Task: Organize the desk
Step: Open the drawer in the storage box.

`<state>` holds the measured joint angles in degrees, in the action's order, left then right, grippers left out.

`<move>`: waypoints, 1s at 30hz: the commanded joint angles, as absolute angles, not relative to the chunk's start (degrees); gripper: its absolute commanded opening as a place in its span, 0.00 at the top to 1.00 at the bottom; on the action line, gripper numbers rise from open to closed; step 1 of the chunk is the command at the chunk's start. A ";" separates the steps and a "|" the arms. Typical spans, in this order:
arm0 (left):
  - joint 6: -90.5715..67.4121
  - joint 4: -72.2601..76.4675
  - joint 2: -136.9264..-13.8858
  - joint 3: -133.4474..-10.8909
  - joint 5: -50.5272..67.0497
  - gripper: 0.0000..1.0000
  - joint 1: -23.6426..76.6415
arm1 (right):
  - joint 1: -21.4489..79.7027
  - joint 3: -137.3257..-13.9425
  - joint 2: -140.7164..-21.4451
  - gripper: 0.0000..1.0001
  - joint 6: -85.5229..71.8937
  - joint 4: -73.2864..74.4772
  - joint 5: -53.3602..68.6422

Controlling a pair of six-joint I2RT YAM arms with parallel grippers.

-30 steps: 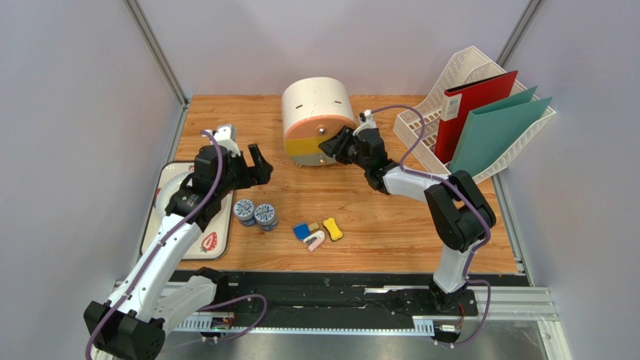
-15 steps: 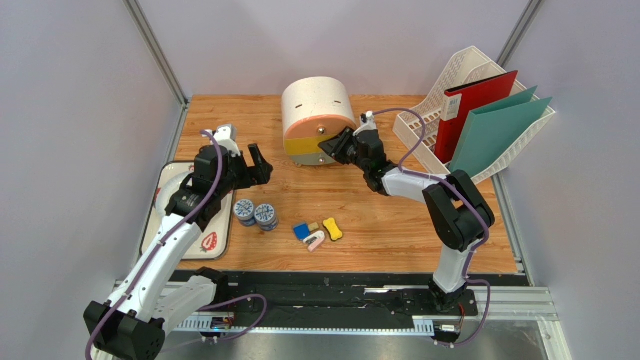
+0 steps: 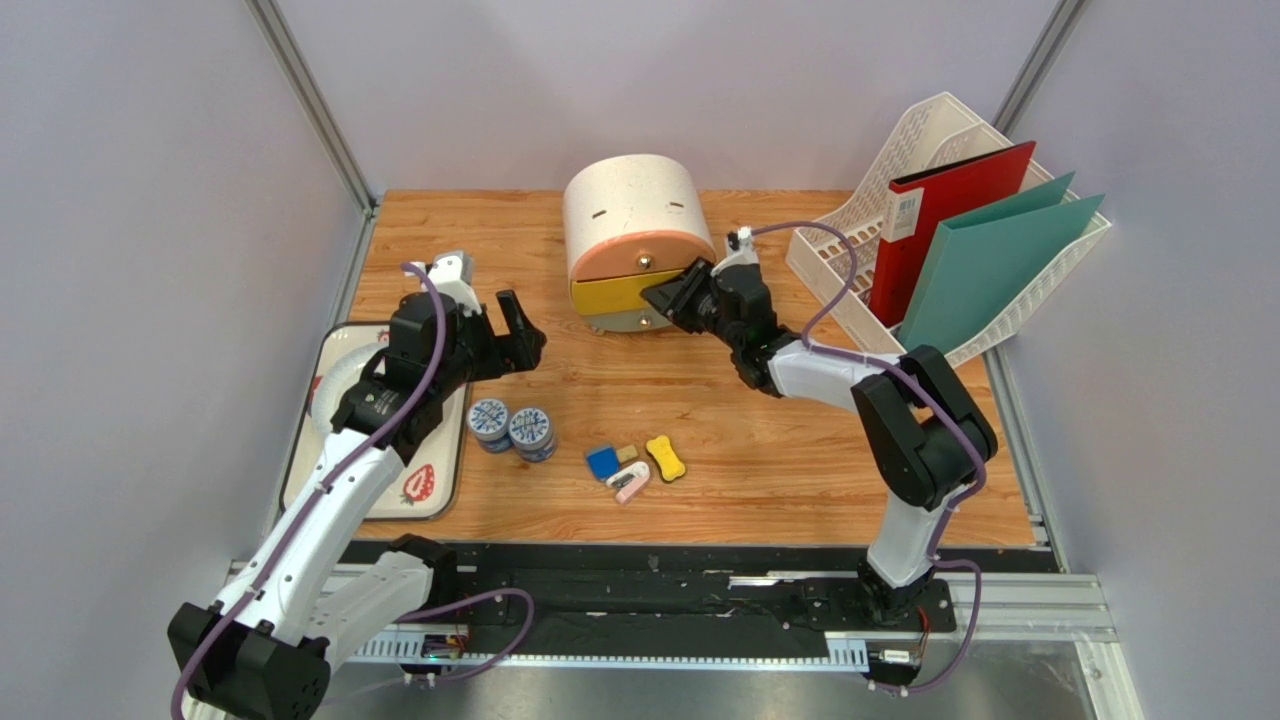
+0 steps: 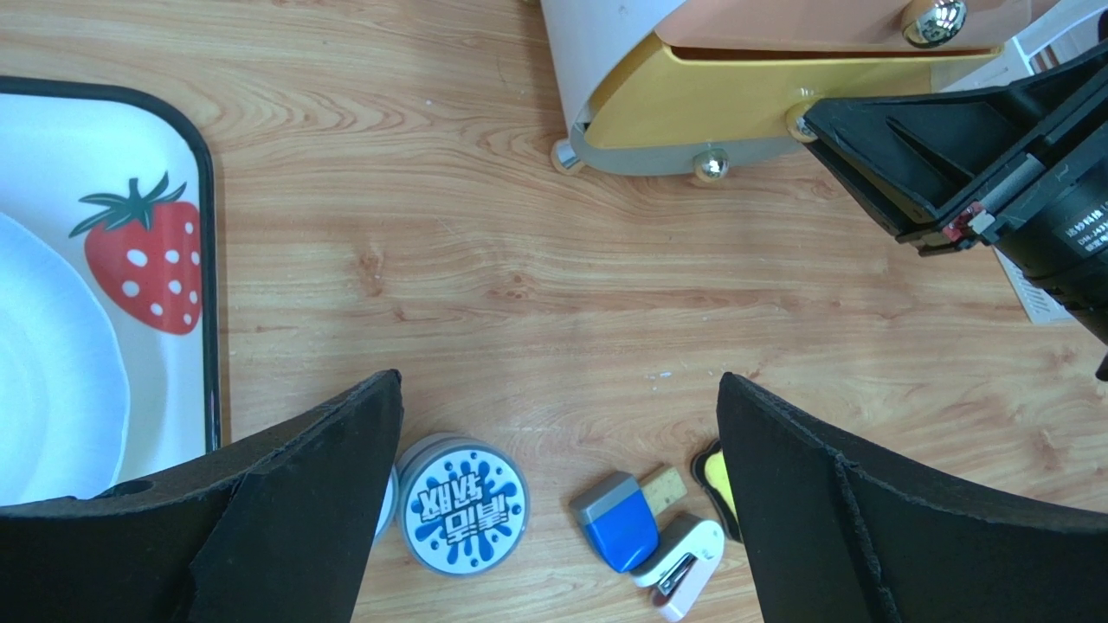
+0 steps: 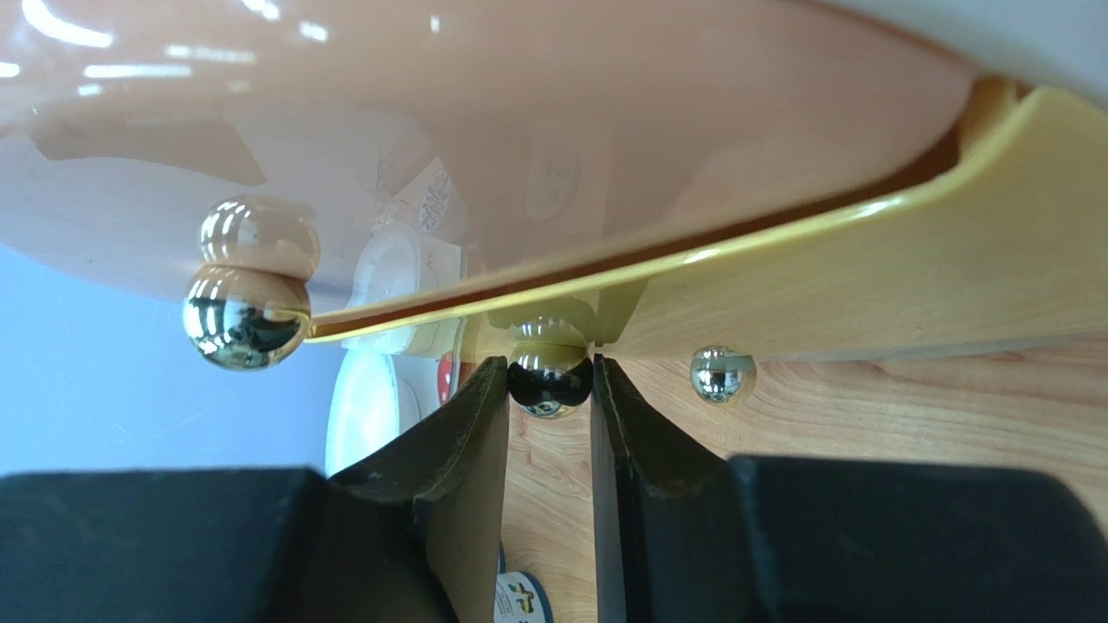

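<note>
The right gripper (image 5: 549,386) is pinching the small chrome ball knob (image 5: 549,374) on the yellow middle drawer (image 3: 609,296) of the cream cylindrical drawer box (image 3: 631,225). Its jaws are standing narrow, one on each side of the ball. The box is sitting at the back of the light wood-grain desk (image 3: 781,435), with its drawer faces turning toward the near edge. The drawer's sliding axis is therefore running from the box face out toward the near edge, so a straight pull toward that edge looks like the fitting move. The yellow drawer seems to be standing slightly proud of the peach drawer above it, though the close view is making that hard to judge.

The left gripper (image 3: 504,323) is hovering wide and holding nothing. It is hanging above bare wood near the two round blue-and-white tins (image 3: 511,428) and the cluster of small stationery pieces (image 3: 634,462), beside the white strawberry-print tray (image 4: 143,156). That arm is the nearer one to those loose items.
</note>
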<state>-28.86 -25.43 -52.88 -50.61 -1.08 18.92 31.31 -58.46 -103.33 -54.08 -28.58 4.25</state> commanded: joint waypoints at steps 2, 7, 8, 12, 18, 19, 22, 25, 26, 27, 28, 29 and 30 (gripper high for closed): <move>-29.62 -23.55 -52.03 -50.71 -0.62 0.01 18.46 | 31.82 -55.82 -98.44 0.81 -54.76 -29.53 1.32; -29.79 -23.12 -52.38 -50.71 -0.44 0.01 18.46 | 32.43 -54.14 -97.47 0.81 -54.67 -29.27 1.75; -29.79 -23.12 -52.38 -50.71 -0.44 0.01 18.46 | 32.52 -53.79 -97.21 0.81 -54.75 -29.35 1.84; -29.79 -23.12 -52.21 -50.54 -0.53 0.01 18.46 | 33.13 -51.77 -94.93 0.81 -54.23 -29.18 1.32; -29.88 -22.94 -52.29 -50.54 -0.53 0.01 18.46 | 33.84 -49.66 -92.20 0.81 -54.05 -28.30 1.05; -29.97 -22.85 -52.38 -50.54 -0.53 0.01 18.46 | 33.92 -49.22 -92.02 0.81 -54.14 -28.30 0.97; -30.15 -22.68 -52.38 -50.36 -0.44 0.01 18.46 | 34.28 -48.17 -90.88 0.81 -54.14 -28.21 0.71; -30.15 -22.68 -52.47 -50.36 -0.44 0.01 18.54 | 34.54 -46.85 -89.30 0.81 -54.05 -28.04 0.27; -30.15 -22.68 -52.38 -50.27 -0.44 0.01 18.46 | 34.80 -46.67 -88.51 0.81 -53.97 -27.43 0.09; -30.23 -22.68 -52.30 -50.19 -0.44 0.01 18.46 | 34.89 -46.41 -88.24 0.81 -53.70 -27.16 0.00; -30.23 -22.59 -52.21 -50.10 -0.44 0.01 18.46 | 34.98 -46.23 -87.98 0.81 -53.70 -26.98 0.00; -30.32 -22.59 -52.12 -50.01 -0.44 0.01 18.46 | 35.15 -45.97 -87.63 0.81 -53.70 -26.90 0.09; -30.41 -22.59 -52.21 -49.92 -0.44 0.01 18.46 | 35.16 -45.79 -87.54 0.81 -53.61 -26.89 0.17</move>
